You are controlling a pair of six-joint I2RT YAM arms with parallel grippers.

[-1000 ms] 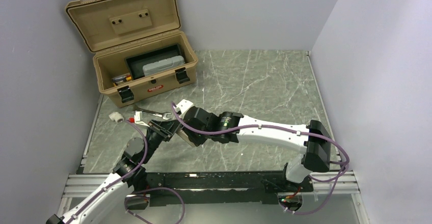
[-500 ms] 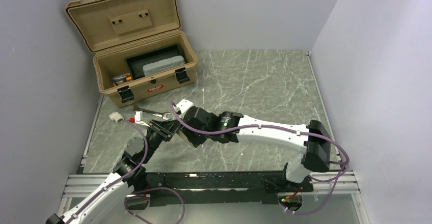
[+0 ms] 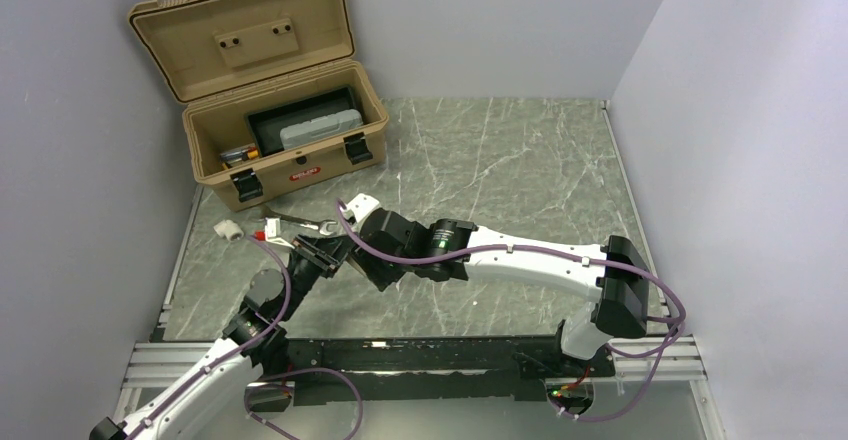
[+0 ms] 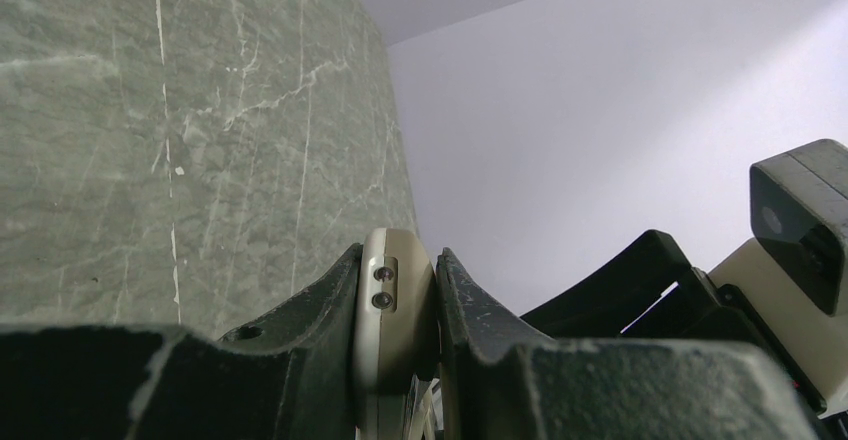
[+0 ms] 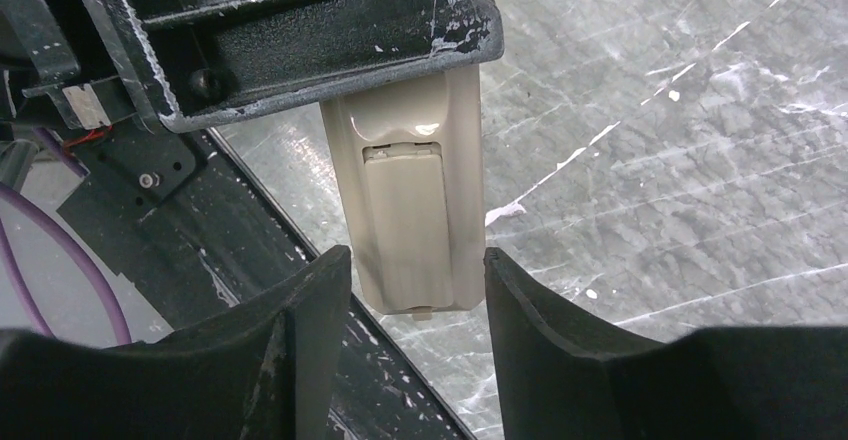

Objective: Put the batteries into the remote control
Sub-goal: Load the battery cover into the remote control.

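The remote control [image 4: 392, 305] is a slim cream-white bar clamped between the dark fingers of my left gripper [image 4: 397, 260]. Its end with two small lenses pokes out at the fingertips. In the right wrist view, the remote control [image 5: 412, 210] shows its back with the battery cover in place. Its free end hangs between the jaws of my right gripper [image 5: 417, 260], which is open with a gap on each side. From above, the left gripper [image 3: 322, 256] and the right gripper [image 3: 350, 253] meet over the table's front left. The batteries are not visible in the remote control.
An open tan toolbox [image 3: 290, 165] stands at the back left with a grey case [image 3: 320, 130] inside. A wrench [image 3: 300, 222] and a small white block [image 3: 229, 228] lie in front of it. Walls close in on the left and right, and a black rail [image 3: 420, 360] runs along the near edge.
From above, the right gripper has opened around the remote control. The left arm and the remote control have stayed put.
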